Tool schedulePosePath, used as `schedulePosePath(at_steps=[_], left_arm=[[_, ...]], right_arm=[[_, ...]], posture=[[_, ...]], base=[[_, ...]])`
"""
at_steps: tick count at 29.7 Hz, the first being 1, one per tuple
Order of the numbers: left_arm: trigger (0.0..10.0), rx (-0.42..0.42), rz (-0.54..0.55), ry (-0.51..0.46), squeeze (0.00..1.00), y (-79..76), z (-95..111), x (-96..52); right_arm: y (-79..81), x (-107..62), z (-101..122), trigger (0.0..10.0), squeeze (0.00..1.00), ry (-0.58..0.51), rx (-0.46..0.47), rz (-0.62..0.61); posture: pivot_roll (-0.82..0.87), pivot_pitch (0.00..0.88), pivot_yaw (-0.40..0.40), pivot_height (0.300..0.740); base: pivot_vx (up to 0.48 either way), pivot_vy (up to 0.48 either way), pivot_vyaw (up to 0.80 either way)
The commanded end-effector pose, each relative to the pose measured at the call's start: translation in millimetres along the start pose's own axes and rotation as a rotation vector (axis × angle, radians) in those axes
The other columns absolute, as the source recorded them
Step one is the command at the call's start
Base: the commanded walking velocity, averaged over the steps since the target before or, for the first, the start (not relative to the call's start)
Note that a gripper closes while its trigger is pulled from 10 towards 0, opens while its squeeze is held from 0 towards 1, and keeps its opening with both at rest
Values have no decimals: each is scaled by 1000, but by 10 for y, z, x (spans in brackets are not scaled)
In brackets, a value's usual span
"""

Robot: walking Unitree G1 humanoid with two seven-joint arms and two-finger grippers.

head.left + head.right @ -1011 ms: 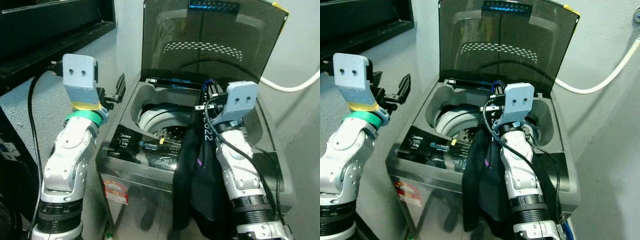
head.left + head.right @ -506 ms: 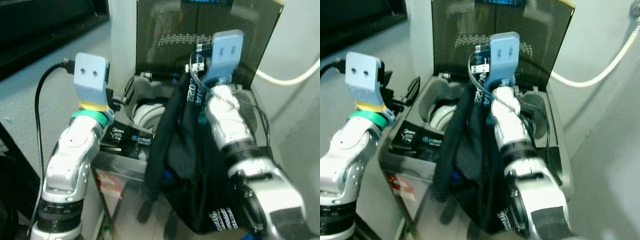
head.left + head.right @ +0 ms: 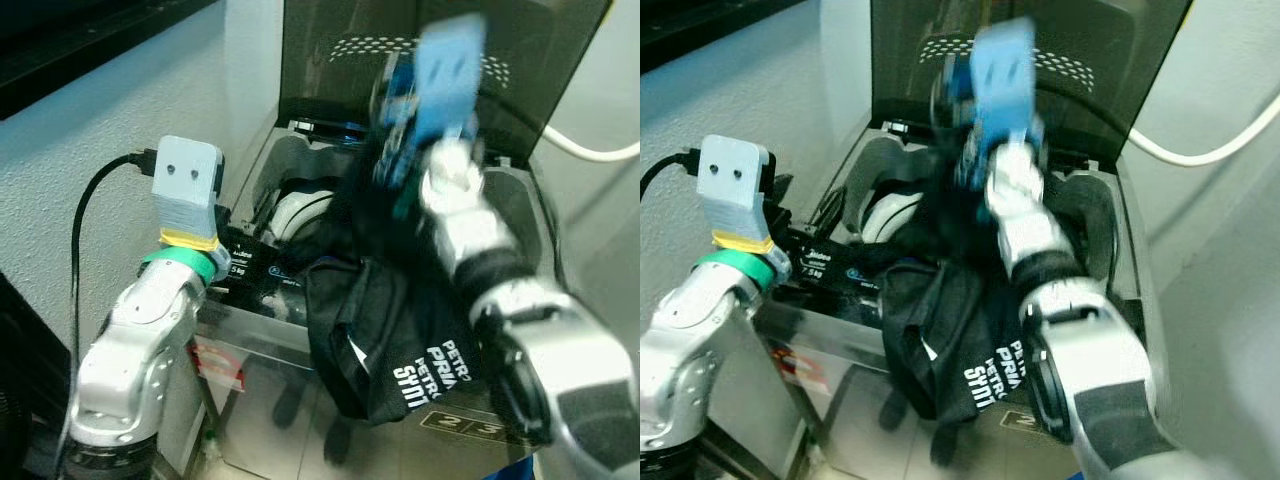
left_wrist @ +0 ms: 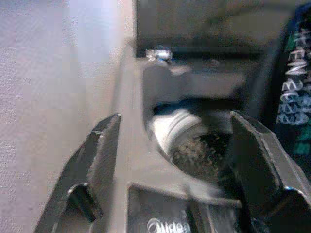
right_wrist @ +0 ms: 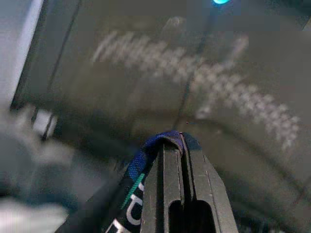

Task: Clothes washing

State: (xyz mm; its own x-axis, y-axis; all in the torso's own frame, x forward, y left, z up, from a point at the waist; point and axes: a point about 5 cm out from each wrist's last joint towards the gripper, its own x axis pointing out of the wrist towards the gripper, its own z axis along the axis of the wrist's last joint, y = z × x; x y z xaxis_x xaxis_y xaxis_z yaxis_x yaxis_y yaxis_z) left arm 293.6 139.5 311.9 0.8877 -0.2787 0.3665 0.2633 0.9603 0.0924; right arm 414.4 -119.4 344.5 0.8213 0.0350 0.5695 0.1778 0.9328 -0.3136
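Your washing machine (image 3: pixel 300 170) stood lid-up, drum (image 4: pixel 187 141) holding nothing visible. Right gripper (image 5: pixel 181 160) pinched the black garment (image 3: pixel 400 330), now held about as high as before; left gripper (image 4: pixel 177 160) gaped wide.

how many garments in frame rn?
1. A black fabric garment with white lettering, pinched in the right gripper before the tinted lid, draping over the silver top-loading washing machine's front edge. More may lie hidden inside the drum.
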Motion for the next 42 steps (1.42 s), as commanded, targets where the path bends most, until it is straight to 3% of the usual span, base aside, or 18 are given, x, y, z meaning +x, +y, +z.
schedulePosePath(at_steps=[1, 2, 4, 5, 8, 12, 13, 18, 28, 31, 33, 34, 37, 42], left_arm=[[10000, -25, -101, 30, 0, -61, -2, -70], [10000, -25, -162, 41, 0, -58, 28, -119], [10000, -25, -162, 41, 0, -58, 28, -119], [10000, -30, -208, 55, 0, -47, 52, -164], [10000, -9, -244, 94, 0, 19, 76, -251], [10000, 46, -249, 148, 0, 48, 19, -307], [10000, 59, -258, 159, 0, 42, -4, -327], [10000, 85, -254, 178, 0, 2, -73, -325], [10000, 83, -258, 181, 0, -5, -74, -322], [10000, 117, -271, 181, 0, -67, -168, -289], [10000, 121, -273, 179, 0, -79, -181, -286], [10000, 104, -307, 165, 0, -134, -171, -290], [10000, 65, -399, 127, 0, -270, -122, -296], [10000, 74, -442, 113, 0, -318, -97, -276]], right_arm=[[-39, -3, 13, 10000, 0, -43, -54, 48], [-37, -68, -91, 10000, 0, -36, -91, 113], [-37, -68, -91, 10000, 0, -36, -91, 113], [-32, -134, -181, 10000, 0, -30, -103, 174], [-84, -291, -414, 10000, 0, 50, 49, 277], [-194, -389, -563, 10000, 0, 111, 103, 279], [-203, -435, -607, 10000, 1000, 122, 103, 305], [-334, -484, -582, 10000, 1000, 97, 212, 314], [-365, -476, -550, 10000, 1000, 85, 239, 320], [-504, -532, -353, 10000, 1000, -36, 206, 532], [-515, -551, -326, 10000, 1000, -56, 206, 559], [-522, -595, -310, 10000, 0, -80, 255, 547], [-545, -706, -271, 10000, 0, -128, 412, 470], [-545, -755, -252, 10000, 0, -133, 477, 436]], posture=[[117, 226, 11, 740], [116, 221, 17, 740], [116, 221, 17, 740], [119, 213, 19, 740], [124, 204, 20, 740], [119, 187, 22, 740], [114, 175, 20, 740], [101, 150, 21, 740], [101, 150, 21, 740], [95, 127, 7, 740], [95, 127, 7, 740], [96, 123, 9, 740], [90, 120, 19, 740], [81, 118, 36, 740]], base=[[0, 0, 0], [0, 0, 0], [0, 0, 0], [0, 0, 0], [0, 0, 0], [0, 0, 0], [0, 0, 0], [0, 0, 0], [0, 0, 0], [0, 0, 0], [0, 0, 0], [0, 0, 0], [0, 0, 0], [0, 0, 0]])
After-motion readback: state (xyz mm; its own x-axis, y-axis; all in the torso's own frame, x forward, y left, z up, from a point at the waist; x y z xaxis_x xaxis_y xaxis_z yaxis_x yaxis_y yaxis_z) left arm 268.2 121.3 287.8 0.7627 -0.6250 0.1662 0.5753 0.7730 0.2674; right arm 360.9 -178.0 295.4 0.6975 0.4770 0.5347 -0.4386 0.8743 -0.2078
